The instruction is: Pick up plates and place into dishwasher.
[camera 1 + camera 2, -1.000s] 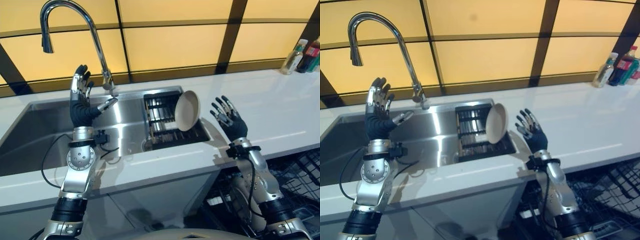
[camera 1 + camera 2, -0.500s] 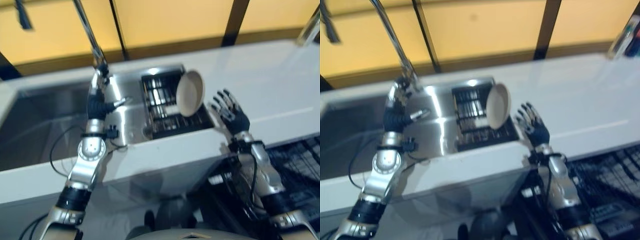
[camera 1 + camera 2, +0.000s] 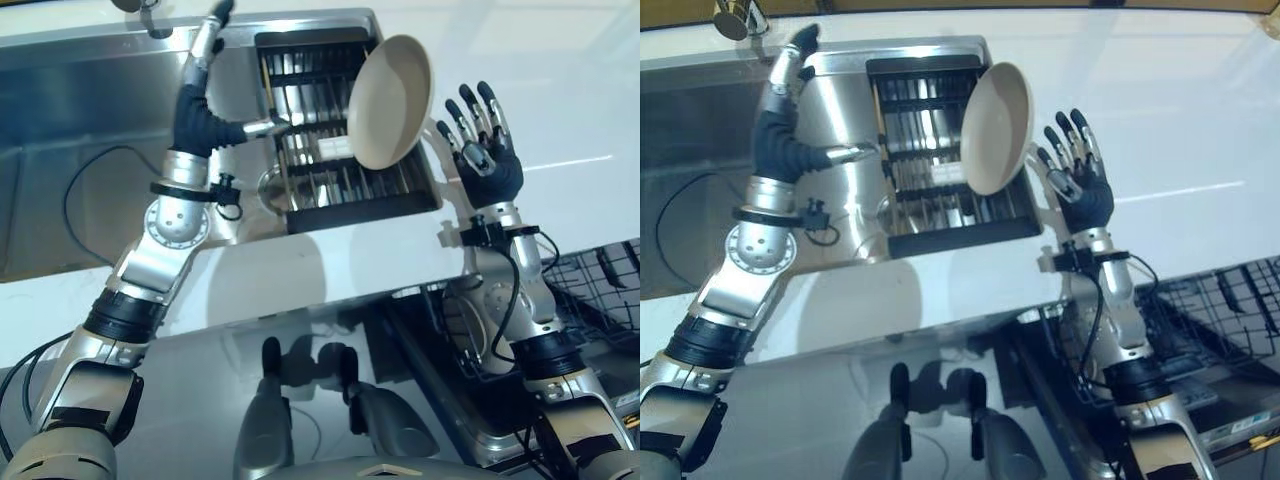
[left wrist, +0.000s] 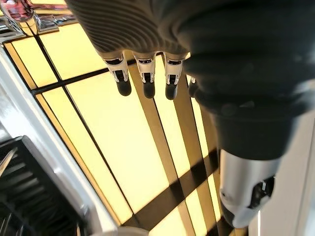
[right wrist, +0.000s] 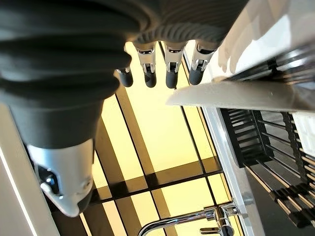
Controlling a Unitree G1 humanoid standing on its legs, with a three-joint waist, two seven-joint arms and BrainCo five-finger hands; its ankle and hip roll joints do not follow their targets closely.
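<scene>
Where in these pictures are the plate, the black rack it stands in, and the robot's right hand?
plate (image 3: 390,100), left eye view, middle of its cream face.
black rack (image 3: 300,120), left eye view, bars left of the plate.
right hand (image 3: 488,165), left eye view, dark palm below the straight fingers.

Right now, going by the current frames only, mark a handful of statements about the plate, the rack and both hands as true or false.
1. The cream plate stands on edge at the dark rack in the sink. True.
2. The right hand is curled round the plate. False: its fingers are straight and spread, beside the plate.
3. The left hand is raised over the sink, holding nothing. True.
4. The plate lies flat on the white counter. False: it is upright at the rack.
5. A wire dishwasher rack shows below the counter on the robot's right. True.
</scene>
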